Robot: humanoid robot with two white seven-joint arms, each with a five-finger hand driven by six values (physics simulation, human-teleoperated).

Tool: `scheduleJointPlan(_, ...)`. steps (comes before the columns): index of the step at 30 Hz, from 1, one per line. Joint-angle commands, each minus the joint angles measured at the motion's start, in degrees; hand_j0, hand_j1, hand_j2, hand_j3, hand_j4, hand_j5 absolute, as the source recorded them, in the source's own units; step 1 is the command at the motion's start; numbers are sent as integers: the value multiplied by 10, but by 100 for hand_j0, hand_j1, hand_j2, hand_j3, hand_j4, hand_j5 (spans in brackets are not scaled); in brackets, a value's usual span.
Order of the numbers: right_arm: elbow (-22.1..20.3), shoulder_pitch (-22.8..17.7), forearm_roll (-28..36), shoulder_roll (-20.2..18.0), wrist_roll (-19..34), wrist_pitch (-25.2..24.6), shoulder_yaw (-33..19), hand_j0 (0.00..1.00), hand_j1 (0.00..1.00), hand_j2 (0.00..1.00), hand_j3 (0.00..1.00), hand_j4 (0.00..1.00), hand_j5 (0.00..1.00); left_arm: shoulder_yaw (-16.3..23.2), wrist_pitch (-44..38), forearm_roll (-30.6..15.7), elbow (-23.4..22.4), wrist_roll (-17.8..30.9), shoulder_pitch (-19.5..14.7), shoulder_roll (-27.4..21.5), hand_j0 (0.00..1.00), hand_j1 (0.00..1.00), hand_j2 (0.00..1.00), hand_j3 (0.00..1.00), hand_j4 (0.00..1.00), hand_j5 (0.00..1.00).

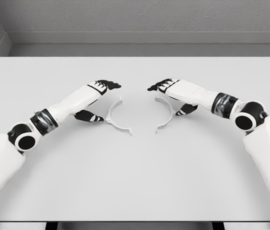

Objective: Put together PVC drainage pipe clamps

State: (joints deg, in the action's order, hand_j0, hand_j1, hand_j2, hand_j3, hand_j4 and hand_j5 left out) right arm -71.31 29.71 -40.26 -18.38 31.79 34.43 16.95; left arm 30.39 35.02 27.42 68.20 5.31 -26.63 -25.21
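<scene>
Assembly not yet begun: you see both clamp halves, left clamp half (pixel 117 118) and right clamp half (pixel 166 115), apart on the table (pixel 135 177). Left hand (pixel 96 98) and right hand (pixel 173 96) bracket them with fingers spread; neither visibly holds its half.

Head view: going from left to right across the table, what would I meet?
Left robot hand → left clamp half → right clamp half → right robot hand, all on the white table.

White table (pixel 135 191), grey walls (pixel 140 17)
</scene>
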Motion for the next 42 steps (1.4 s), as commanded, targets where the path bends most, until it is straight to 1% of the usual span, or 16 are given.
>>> scheduleJointPlan(1,0,2,4,2,0,-4,4,100,100,100,100,100,100,-1,0,-6,-6,0,0,-2,100,100,100,100,100,100)
scheduleJointPlan(2,3,4,4,2,0,-4,4,100,100,100,100,100,100,-1,0,-6,-6,0,-1,-8,100,100,100,100,100,100)
scheduleJointPlan(8,13,11,0,0,-1,-11,3,100,100,100,100,100,100,-2,0,-7,-6,0,-4,-9,100,100,100,100,100,100)
scheduleJointPlan(10,16,21,1,-1,-1,-11,3,100,100,100,100,100,100,-1,0,-7,-6,0,-3,-9,100,100,100,100,100,100)
scheduleJointPlan(12,20,21,0,0,-1,-11,3,100,100,100,100,100,100,-1,0,-7,-6,0,-3,-9,100,100,100,100,100,100)
scheduleJointPlan(14,34,22,0,1,-2,-11,4,100,100,100,100,100,100,-1,0,-7,-6,0,-3,-9,100,100,100,100,100,100)
scheduleJointPlan(17,38,22,0,1,-2,-11,4,100,100,100,100,100,100,-2,0,-8,-6,0,-4,-9,100,100,100,100,100,100)
scheduleJointPlan(21,35,22,0,11,-2,-11,5,100,100,100,100,100,100,-2,0,-10,-6,0,-4,-10,100,100,100,100,100,100)
scheduleJointPlan(23,35,22,-1,16,-1,-11,6,100,100,100,100,100,100,-2,0,-10,-6,0,-9,-19,100,100,100,100,100,100)
scheduleJointPlan(27,35,24,-3,21,-1,-12,18,100,100,100,100,100,100,-2,0,-10,-17,0,-18,-22,100,100,100,100,100,100)
scheduleJointPlan(28,37,27,-3,27,-1,-12,20,100,100,100,100,100,100,-1,0,-10,-17,0,-18,-22,100,100,100,100,100,100)
scheduleJointPlan(31,36,27,-4,30,-1,-13,22,100,100,100,100,100,100,-2,0,-10,-18,0,-18,-21,100,100,100,100,100,100)
scheduleJointPlan(35,33,31,-4,35,-1,-24,37,100,100,100,100,100,100,-1,0,-10,-18,0,-19,-22,100,100,100,100,100,100)
scheduleJointPlan(37,32,33,-4,44,-1,-24,41,100,100,100,100,100,100,-1,0,-10,-18,0,-19,-22,100,100,100,100,100,100)
scheduleJointPlan(41,32,37,-4,40,-1,-27,35,100,100,100,100,100,100,0,0,-10,-18,0,-19,-21,100,100,100,100,100,100)
scheduleJointPlan(42,35,52,-3,35,-1,-26,33,100,100,100,100,100,100,0,0,-10,-18,0,-19,-21,100,100,100,100,100,100)
